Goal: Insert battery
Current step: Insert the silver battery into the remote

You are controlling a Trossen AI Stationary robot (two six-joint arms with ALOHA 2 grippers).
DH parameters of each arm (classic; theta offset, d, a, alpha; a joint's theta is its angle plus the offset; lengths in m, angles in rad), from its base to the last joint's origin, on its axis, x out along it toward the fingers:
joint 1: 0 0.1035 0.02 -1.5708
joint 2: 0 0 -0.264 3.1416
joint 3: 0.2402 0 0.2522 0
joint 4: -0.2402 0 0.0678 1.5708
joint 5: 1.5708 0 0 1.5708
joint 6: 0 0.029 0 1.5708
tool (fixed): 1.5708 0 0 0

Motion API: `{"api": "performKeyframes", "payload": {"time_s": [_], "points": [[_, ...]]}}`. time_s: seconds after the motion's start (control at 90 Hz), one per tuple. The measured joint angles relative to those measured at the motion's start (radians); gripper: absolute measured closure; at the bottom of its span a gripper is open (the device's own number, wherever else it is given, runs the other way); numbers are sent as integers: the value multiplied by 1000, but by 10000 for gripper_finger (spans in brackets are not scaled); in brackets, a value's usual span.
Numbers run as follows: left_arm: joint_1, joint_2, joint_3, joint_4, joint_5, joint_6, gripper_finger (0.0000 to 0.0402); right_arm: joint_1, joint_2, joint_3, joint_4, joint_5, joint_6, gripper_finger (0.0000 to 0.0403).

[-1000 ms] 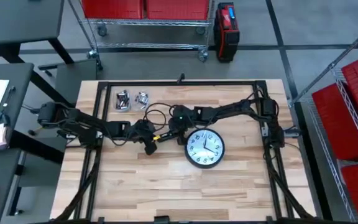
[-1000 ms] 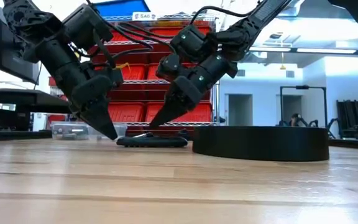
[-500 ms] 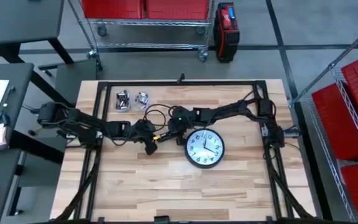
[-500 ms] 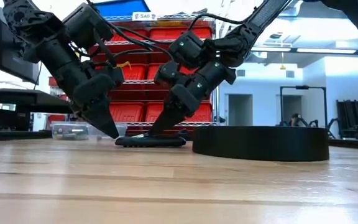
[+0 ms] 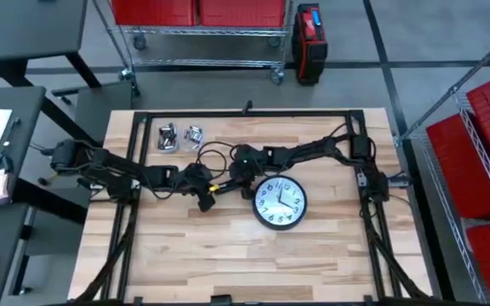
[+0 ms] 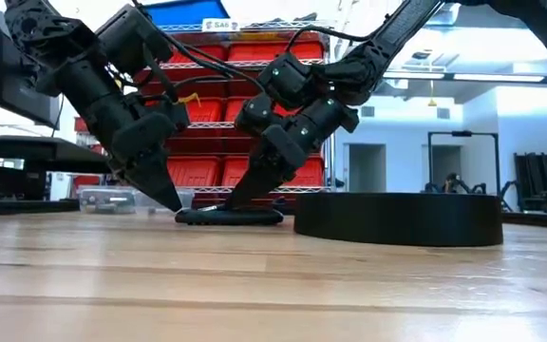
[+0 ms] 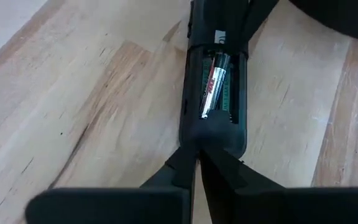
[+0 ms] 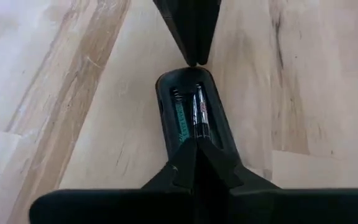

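A round black-rimmed wall clock (image 5: 280, 201) lies face up on the wooden table (image 5: 228, 263). Just left of it lies the black remote (image 6: 230, 217), compartment open, a silver-and-red battery (image 7: 214, 84) inside. The left gripper (image 7: 194, 163) and the right gripper (image 8: 195, 155), fingers pressed together, are at one end of the remote and at the battery, respectively.
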Motion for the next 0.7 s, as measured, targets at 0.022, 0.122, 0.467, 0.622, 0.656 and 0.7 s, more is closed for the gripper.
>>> {"api": "performKeyframes", "payload": {"time_s": [0.022, 0.122, 0.467, 0.622, 0.656, 0.7], "points": [[0, 0, 0, 0, 0, 0, 398, 0, 1, 5, -12, -6, 6, 403], [0, 0, 0, 0, 0, 0, 398, -1, 5, 26, -47, 2, 11, 403], [0, 0, 0, -2, 0, 1, 398, -6, 9, 128, -123, 67, 10, 403], [0, 0, 0, -3, 0, 1, 398, -8, 9, 173, -196, 67, -35, 403], [0, 0, 0, -3, 0, 1, 398, -10, 9, 184, -209, 65, -36, 403], [0, 0, 0, -3, 0, 2, 398, -11, 9, 198, -221, 59, -36, 403]]}}
